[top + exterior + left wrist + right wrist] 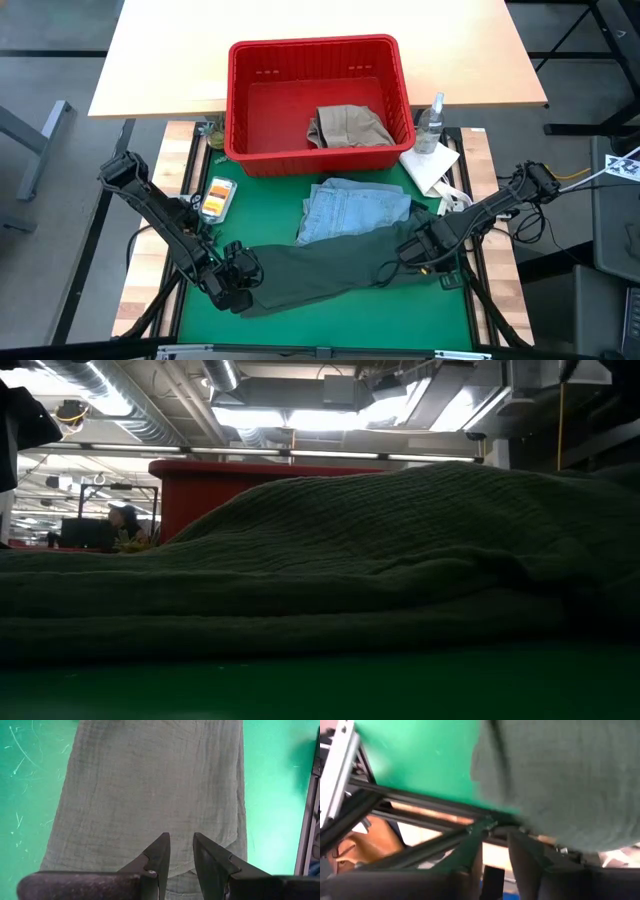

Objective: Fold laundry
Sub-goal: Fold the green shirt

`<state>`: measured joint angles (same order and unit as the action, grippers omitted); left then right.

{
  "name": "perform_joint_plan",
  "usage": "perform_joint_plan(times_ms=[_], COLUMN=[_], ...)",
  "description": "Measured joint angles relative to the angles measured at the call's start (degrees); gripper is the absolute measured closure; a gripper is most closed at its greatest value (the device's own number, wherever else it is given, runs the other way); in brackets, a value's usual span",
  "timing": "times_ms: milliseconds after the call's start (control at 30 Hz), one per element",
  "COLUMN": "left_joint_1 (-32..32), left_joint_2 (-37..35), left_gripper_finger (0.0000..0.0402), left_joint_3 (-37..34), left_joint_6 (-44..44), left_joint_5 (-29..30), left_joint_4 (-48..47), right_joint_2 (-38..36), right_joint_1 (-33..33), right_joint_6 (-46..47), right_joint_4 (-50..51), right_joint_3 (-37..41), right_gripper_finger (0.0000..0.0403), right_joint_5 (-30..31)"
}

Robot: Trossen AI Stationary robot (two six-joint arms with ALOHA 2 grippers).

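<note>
Left gripper [181, 851] sits over the near end of the long dark olive green garment [330, 268], fingers slightly apart; right gripper [413, 250] at the other end, grip unclear.

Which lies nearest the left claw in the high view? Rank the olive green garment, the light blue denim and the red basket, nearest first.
From the left claw, at the mat's near left corner:
1. Olive green garment, right beside the claw, along the near edge.
2. Light blue denim, mid-mat.
3. Red basket, at the far edge.
</note>
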<state>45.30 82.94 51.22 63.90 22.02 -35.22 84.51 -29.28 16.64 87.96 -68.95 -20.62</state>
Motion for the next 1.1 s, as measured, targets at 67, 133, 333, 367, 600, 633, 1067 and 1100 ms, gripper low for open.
perform_joint_plan(times_ms=[67, 133, 333, 367, 600, 633, 1067, 1100], left_joint_1=[0.0, 0.0, 0.0, 0.0, 0.0, 0.2, 0.0, 0.0], left_joint_2=[0.0, 0.0, 0.0, 0.0, 0.0, 0.0, 0.0, 0.0], left_gripper_finger=[0.0321, 0.0321, 0.0321, 0.0321, 0.0321, 0.0321, 0.0233, 0.0224], left_joint_3=[0.0, 0.0, 0.0, 0.0, 0.0, 0.0, -2.9, -3.1], left_joint_6=[0.0, 0.0, 0.0, 0.0, 3.1, 4.6, 15.7, 16.5], left_joint_5=[0.0, 0.0, 0.0, 0.0, -7.3, -7.8, -12.8, -12.8], left_joint_4=[0.0, 0.0, 0.0, 0.0, 0.0, -0.1, -0.4, -0.4], right_joint_2=[0.0, 0.0, 0.0, 0.0, 0.0, 0.0, 0.0, 0.0], right_joint_1=[0.0, 0.0, 0.0, 0.0, 0.1, 0.0, 0.0, 0.0], right_joint_6=[0.1, 0.3, 1.6, 1.7, 1.8, 1.8, 1.4, 1.4], right_joint_4=[1.4, 2.2, 1.2, 0.3, -9.5, -11.1, -26.5, -27.2], right_joint_3=[0.0, 0.0, 0.0, 0.0, 0.0, 0.0, 0.0, 0.0], right_gripper_finger=[0.0292, 0.0273, 0.0243, 0.0242, 0.0242, 0.0242, 0.0242, 0.0242], right_joint_5=[0.1, 0.1, 0.1, 0.2, 5.6, 6.4, 7.8, 8.3])
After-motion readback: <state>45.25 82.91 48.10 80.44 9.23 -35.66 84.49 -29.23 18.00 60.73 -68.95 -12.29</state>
